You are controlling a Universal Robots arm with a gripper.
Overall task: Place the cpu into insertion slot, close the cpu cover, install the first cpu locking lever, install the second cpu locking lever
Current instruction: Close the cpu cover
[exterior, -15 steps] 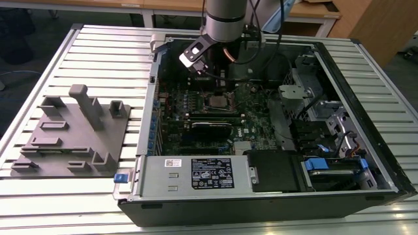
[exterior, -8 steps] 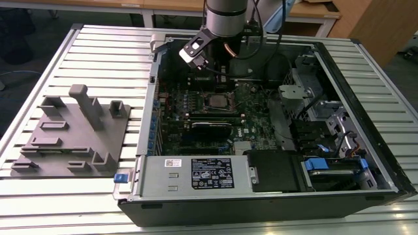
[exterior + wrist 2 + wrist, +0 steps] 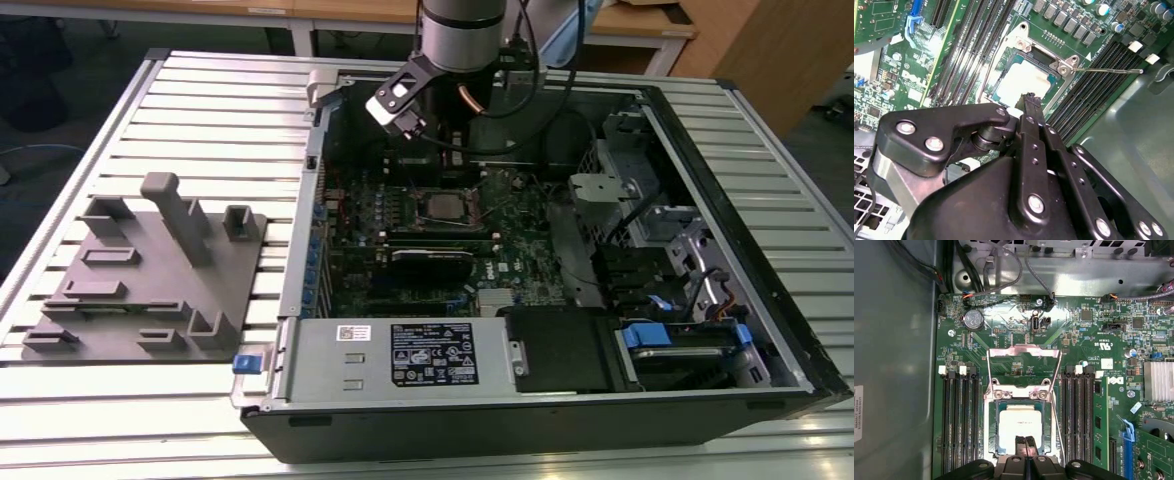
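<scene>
Claw [image 3: 1025,441] pinched shut just above chip [image 3: 1016,420] seated in socket [image 3: 993,440], cover [image 3: 1024,351] standing open.

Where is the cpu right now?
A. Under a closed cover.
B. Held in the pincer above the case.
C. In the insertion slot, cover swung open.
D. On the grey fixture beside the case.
C: the first wrist view shows the cpu lying in the insertion slot, with the cpu cover folded back off it.
</scene>
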